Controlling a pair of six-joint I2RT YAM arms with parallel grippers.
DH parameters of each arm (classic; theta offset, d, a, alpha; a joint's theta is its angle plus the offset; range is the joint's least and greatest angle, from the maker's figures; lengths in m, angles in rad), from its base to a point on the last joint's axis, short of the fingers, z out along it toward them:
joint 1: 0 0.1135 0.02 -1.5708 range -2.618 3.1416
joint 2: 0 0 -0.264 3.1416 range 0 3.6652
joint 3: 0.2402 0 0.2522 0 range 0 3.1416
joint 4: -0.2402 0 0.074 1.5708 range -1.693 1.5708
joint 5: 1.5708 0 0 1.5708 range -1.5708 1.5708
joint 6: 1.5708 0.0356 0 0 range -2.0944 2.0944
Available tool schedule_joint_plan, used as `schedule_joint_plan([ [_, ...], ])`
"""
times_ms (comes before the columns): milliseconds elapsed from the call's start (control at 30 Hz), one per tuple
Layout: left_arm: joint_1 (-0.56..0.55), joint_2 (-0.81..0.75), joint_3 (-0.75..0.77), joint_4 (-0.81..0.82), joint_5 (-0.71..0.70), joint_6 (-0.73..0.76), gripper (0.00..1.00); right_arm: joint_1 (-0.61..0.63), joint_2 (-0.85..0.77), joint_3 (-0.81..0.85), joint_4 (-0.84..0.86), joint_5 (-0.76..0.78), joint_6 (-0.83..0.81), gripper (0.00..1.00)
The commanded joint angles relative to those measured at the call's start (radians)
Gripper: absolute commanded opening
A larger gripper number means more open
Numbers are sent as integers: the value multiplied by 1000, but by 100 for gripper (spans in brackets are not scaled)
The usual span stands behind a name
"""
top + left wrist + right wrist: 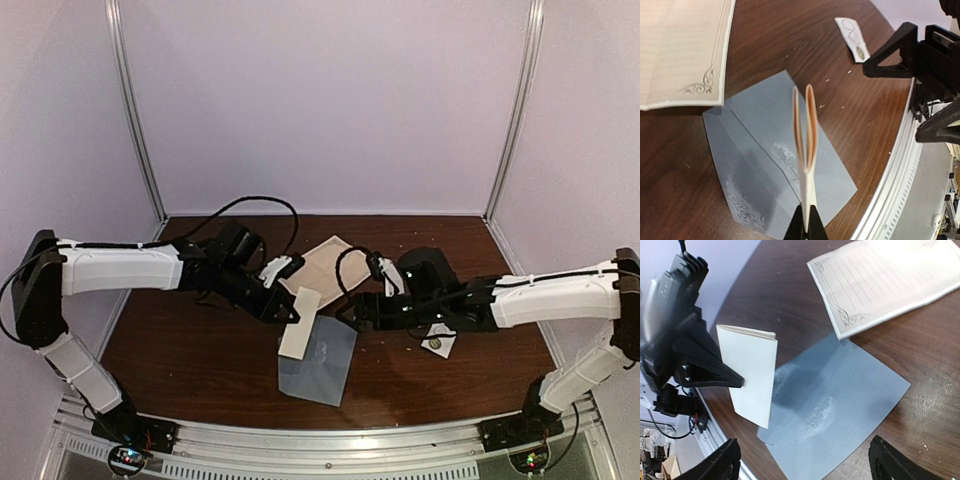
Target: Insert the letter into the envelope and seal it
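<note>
The grey-blue envelope [322, 362] lies flat on the brown table, seam side up, with whitish glue marks; it also shows in the left wrist view [750, 160] and the right wrist view [845, 400]. My left gripper [291, 311] [808, 223] is shut on the folded cream letter [298, 324] [808, 125] [751, 375] and holds it on edge above the envelope's left part. My right gripper [352, 312] [808, 462] is open wide and empty, hovering over the envelope's right side.
A cream lined sheet [325, 265] [680, 50] [885, 280] lies behind the envelope. A small white sticker strip [438, 341] [852, 32] lies right of it, under the right arm. The metal table edge [900, 170] runs close by the envelope.
</note>
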Motion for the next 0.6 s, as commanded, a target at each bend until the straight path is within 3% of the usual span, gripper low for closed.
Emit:
schedule_joint_plan([
  [0,-4,-124,-4,28,45,78,0,-6,-148,-6,76,-59,-142,95],
  [100,-4,-201,-14,111,68,44,0,-5,-197,-15,172,-167,-169,98],
  [233,-15,-298,-70,396,60,-150,0,13,-193,-48,387,-268,-114,98],
  [433,-73,-410,-198,849,-84,-344,0,48,-146,-88,550,-229,-18,97],
  [567,-97,-432,-252,1024,-141,-399,0,52,-115,-104,671,-216,50,94],
])
